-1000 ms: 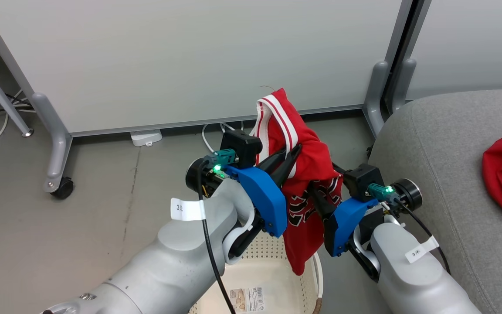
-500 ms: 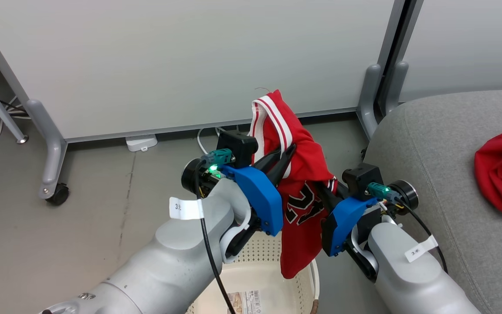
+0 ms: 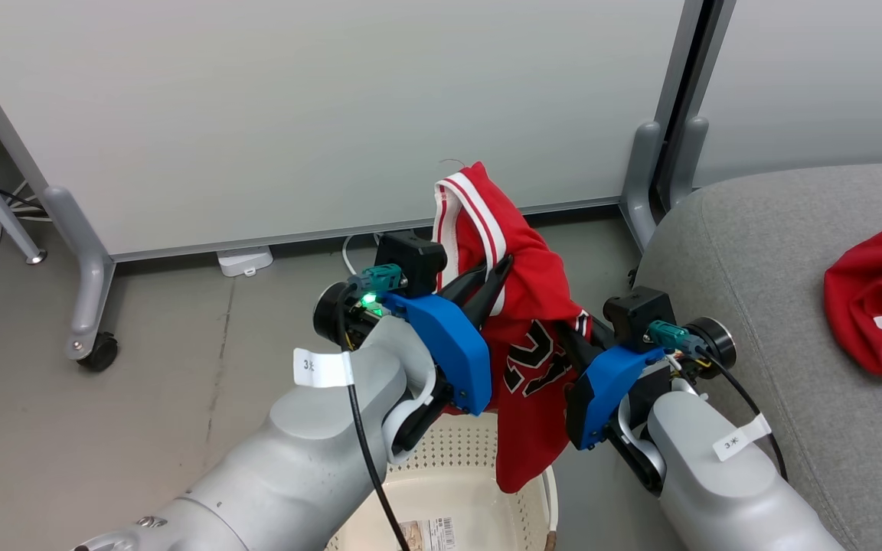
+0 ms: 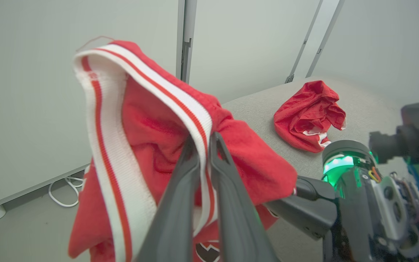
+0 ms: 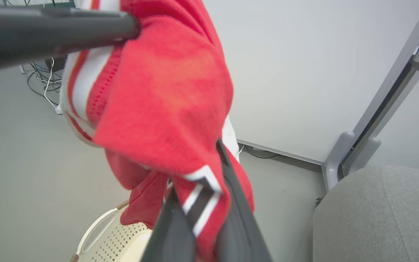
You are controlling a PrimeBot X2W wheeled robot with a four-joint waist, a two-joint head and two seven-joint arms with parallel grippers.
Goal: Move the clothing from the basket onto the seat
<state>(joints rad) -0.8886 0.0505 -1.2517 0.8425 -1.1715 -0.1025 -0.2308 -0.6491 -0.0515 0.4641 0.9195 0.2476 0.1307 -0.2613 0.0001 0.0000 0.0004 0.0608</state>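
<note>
While one jersey [image 3: 537, 287] hangs, one bundle [image 3: 873, 302] lies apart.

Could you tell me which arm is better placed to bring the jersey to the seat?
Probably right: the right gripper, shut on the jersey, is nearer the seat than the left gripper.

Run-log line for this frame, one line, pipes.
phase: jersey held up over basket | left gripper: shut on jersey | right gripper: shut on jersey | seat: one red garment lying there
</note>
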